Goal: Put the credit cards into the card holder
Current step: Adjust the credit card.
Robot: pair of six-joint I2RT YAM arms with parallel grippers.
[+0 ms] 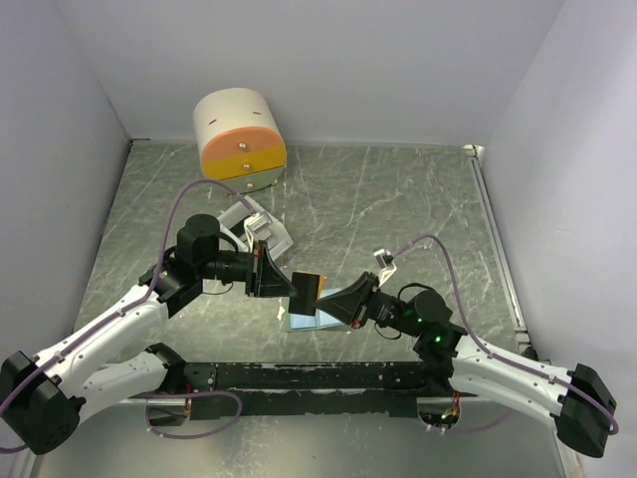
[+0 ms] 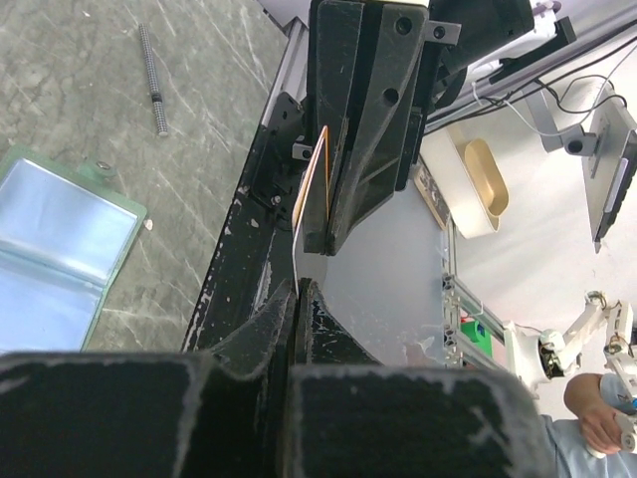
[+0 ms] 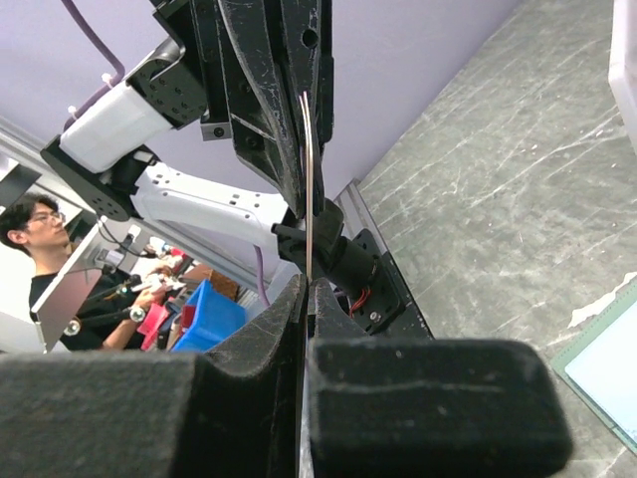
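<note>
From the top camera, the step in hand looks like a regrasp in mid-air. The left gripper (image 1: 289, 282) and the right gripper (image 1: 333, 304) meet tip to tip over the middle of the surface (image 1: 418, 199), and both are clenched on two credit cards lying together, a black one and an orange one. The card holder (image 1: 299, 322) lies open on the surface just at six o'clock of the cards, its pale blue inside facing up. The black card lies over the orange one.

In the left wrist view, the left gripper (image 2: 297, 289) pinches the cards' near edge. The right gripper (image 2: 320, 244) comes in from twelve o'clock and clamps the far edge. One credit card (image 2: 311, 194) shows edge-on as a thin orange line. A second card lies against it. The card holder (image 2: 60, 249) lies at nine o'clock, flat, with a grey-green rim.

In the right wrist view, the right gripper (image 3: 307, 284) is closed on the same credit cards (image 3: 309, 159), and the left gripper (image 3: 302, 211) holds them from above. A corner of the card holder (image 3: 607, 368) shows at four o'clock.

As I judge it, the grippers must next draw the two cards apart, each keeping one. One then has to tilt its card flat and slide its edge into a pocket, which may need the holder pinned down.
</note>
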